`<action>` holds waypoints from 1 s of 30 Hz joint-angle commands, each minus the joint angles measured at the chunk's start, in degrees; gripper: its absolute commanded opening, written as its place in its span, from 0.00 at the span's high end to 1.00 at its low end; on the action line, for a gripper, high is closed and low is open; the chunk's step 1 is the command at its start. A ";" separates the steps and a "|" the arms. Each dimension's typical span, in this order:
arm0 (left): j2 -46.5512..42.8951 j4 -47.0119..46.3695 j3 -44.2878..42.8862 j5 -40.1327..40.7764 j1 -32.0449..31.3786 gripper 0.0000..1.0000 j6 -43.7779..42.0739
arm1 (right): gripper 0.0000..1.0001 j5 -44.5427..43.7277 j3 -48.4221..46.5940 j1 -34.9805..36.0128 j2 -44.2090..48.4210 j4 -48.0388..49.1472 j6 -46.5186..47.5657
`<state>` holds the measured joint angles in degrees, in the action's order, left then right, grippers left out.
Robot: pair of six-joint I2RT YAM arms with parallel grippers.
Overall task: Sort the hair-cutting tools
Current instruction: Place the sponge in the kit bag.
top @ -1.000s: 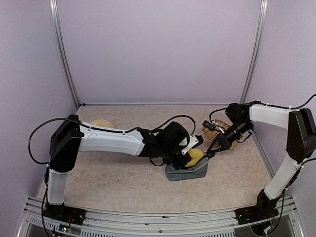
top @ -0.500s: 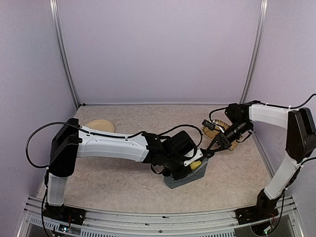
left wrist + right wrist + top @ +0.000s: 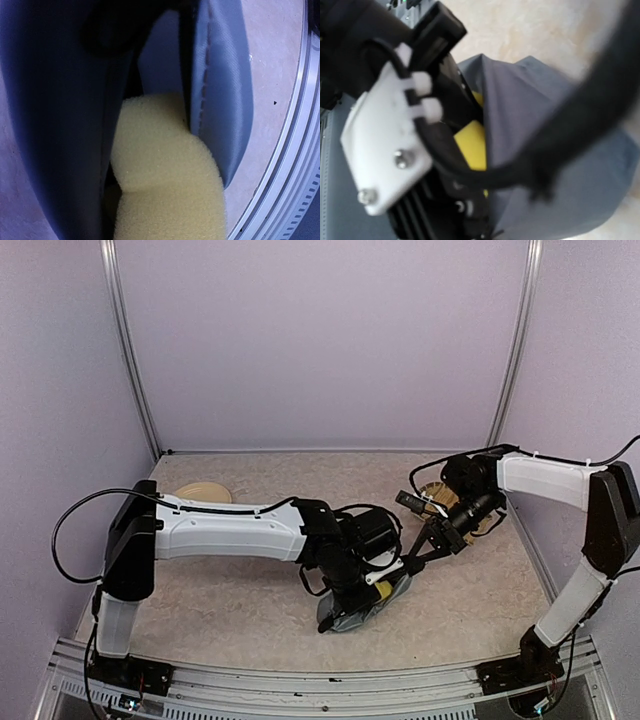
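Note:
The grey zip pouch [image 3: 347, 618] lies near the table's front, tipped toward the lower left. My left gripper [image 3: 376, 586] is pushed into its mouth, shut on a yellow sponge [image 3: 384, 591]. In the left wrist view the sponge [image 3: 165, 175] fills the lower middle between the pouch walls [image 3: 225, 75]; the fingers are hidden. My right gripper [image 3: 411, 561] is shut on the pouch's upper right edge. The right wrist view shows the pouch [image 3: 525, 100], the sponge [image 3: 472, 142] and the left wrist. Scissors, clipper, comb and the small black piece are out of view.
A round beige plate [image 3: 205, 491] sits at the back left. A woven basket [image 3: 488, 523] stands at the back right, partly behind my right arm. The metal rail [image 3: 300, 680] runs along the near edge, close to the pouch.
My left gripper has pushed down and toward the near edge with the sponge, going deeper into the pouch. The pouch has shifted and tipped to the lower left. My right gripper followed slightly left.

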<state>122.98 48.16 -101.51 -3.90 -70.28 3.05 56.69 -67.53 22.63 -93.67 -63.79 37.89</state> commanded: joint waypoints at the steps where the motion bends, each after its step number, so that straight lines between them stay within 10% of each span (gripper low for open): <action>1: 5.71 15.22 -0.05 0.20 -0.73 1.00 2.52 | 1.00 8.66 -0.40 -0.13 2.70 -1.50 0.64; 15: 2.67 7.81 -3.08 6.73 0.28 0.63 6.46 | 1.00 3.18 -0.38 -3.25 -0.19 2.64 -5.38; 30: -6.61 2.82 -1.29 8.91 -0.47 0.53 6.42 | 0.91 1.81 -1.98 -4.44 -2.22 1.63 -5.02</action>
<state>119.66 50.98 -103.98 3.86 -70.59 9.04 57.43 -67.88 18.92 -95.57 -61.08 33.01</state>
